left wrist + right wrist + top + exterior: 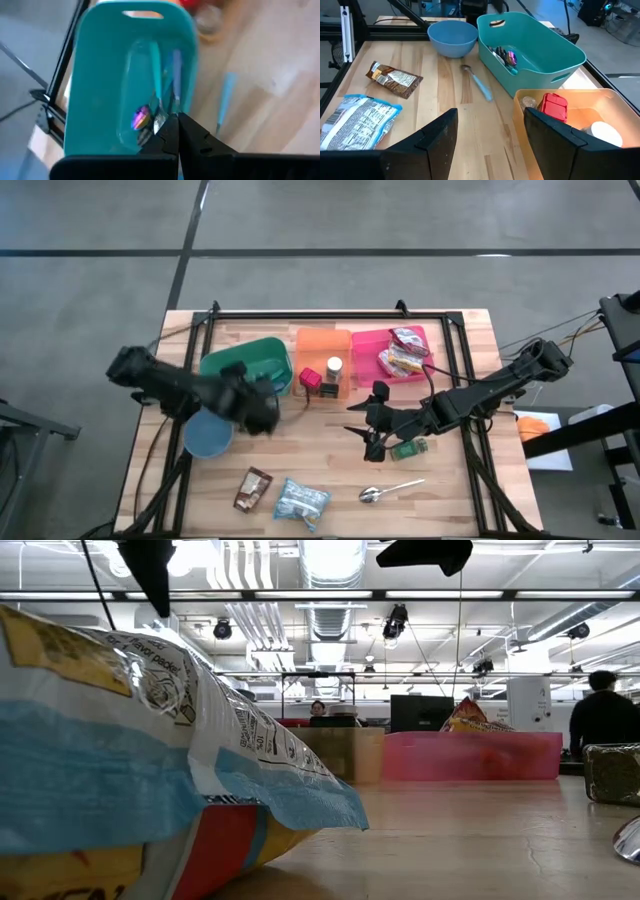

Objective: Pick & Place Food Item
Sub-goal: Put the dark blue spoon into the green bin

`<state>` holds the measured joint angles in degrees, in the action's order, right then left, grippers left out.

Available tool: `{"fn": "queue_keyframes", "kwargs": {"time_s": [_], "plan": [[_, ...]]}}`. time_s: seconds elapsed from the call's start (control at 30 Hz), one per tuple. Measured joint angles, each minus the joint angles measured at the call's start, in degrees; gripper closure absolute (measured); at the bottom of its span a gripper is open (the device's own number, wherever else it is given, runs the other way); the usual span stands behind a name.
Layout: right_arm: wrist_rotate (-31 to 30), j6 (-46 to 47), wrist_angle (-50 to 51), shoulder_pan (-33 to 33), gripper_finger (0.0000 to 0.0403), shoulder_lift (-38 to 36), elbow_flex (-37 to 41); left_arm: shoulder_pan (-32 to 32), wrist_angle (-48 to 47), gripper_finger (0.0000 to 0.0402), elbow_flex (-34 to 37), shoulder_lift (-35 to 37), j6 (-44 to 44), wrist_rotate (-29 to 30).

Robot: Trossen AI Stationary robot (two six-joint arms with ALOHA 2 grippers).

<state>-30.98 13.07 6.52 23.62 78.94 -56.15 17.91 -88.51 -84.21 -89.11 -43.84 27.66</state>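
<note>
left tool (175, 131) pinched together over the teal bin (245, 362), holding nothing. right tool (372, 429) spread apart above the wooden surface (330, 440), holding nothing, just beside a small green bottle (410, 448). food bags lying near the front edge: a brown one (252, 488) and a blue-white one (301, 502).

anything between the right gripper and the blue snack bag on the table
Nothing visible. The right gripper hangs open over bare wood, and the table stretch to the blue snack bag is free; the brown wrapper and spoon lie off to either side.
</note>
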Motion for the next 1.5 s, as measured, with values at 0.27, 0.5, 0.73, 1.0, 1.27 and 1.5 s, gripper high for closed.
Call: {"fn": "queue_keyframes", "kwargs": {"time_s": [0.27,0.5,0.73,1.0,1.27,1.5], "plan": [[0.1,-0.3,0.1,0.0,0.0177,0.0,0.0,-3.8,8.6,0.04,4.7,8.6,6.5,-2.0],[0.1,1.4,0.0,0.0,0.0177,0.0,0.0,-3.3,22.7,0.04,14.3,8.2,16.7,-9.9],[0.2,2.4,0.2,0.0,0.0177,0.0,0.0,-3.3,31.6,0.0334,26.0,7.3,18.8,-14.9],[0.1,2.0,0.4,0.0,0.0177,0.0,0.0,-3.3,41.0,0.0219,32.7,6.1,24.9,-15.9],[1.0,1.9,0.1,0.0,0.0177,0.0,0.0,-3.4,43.3,0.0202,33.9,-0.1,28.9,-17.2],[1.5,1.9,0.2,0.0,0.0177,0.0,0.0,-4.8,43.3,0.0202,33.9,-5.7,31.7,-17.3]]}}
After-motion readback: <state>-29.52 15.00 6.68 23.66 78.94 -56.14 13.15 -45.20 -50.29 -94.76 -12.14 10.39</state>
